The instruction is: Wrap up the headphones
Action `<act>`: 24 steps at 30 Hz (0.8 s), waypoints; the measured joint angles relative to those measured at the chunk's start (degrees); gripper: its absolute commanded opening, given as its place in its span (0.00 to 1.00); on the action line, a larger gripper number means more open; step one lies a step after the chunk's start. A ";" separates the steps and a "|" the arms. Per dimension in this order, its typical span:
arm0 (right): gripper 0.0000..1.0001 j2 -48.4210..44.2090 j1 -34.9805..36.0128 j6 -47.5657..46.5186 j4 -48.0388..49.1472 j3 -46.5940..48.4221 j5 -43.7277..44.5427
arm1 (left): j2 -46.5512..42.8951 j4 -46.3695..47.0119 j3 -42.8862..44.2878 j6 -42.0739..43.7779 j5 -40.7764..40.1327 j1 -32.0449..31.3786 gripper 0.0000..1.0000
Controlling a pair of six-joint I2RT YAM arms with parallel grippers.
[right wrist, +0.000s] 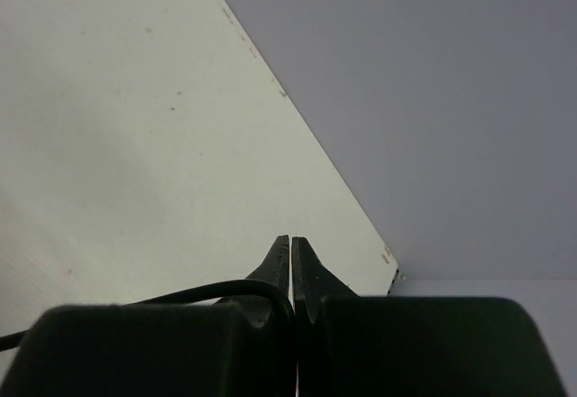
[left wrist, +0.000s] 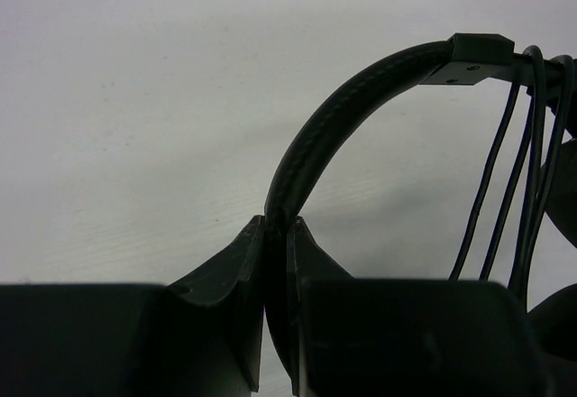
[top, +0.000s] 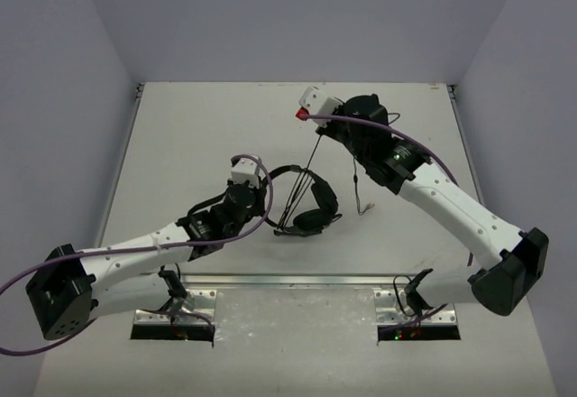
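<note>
The black headphones are at the table's middle, both ear cups close together. My left gripper is shut on the headband, which arches up out of the jaws. Several turns of the thin black cord hang down past the band's right end. From the ear cups the cord runs taut toward the back, up to my right gripper. That gripper is shut on the cord, which curls in from the left. The cord's loose end trails beside the right arm.
Purple robot cables run along both arms. The table's back right edge meets the grey wall just past the right gripper. A metal mounting rail crosses the near edge between the arm bases.
</note>
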 measured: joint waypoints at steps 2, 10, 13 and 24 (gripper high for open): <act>0.01 1.49 -1.53 -0.35 0.74 -0.11 0.11 | -1.90 -0.81 0.04 -0.87 2.29 -1.40 0.00; 0.01 5.88 -5.64 5.40 1.31 -1.99 -4.20 | -11.78 -13.60 2.40 -7.72 3.76 -3.98 0.01; 0.01 5.88 -7.58 9.88 2.01 -3.32 -7.28 | -14.69 -19.58 6.08 -9.33 2.91 -4.02 0.00; 0.07 -3.48 -9.44 26.47 14.69 -20.26 -31.76 | -18.45 -30.86 23.19 -6.19 6.91 -4.42 0.00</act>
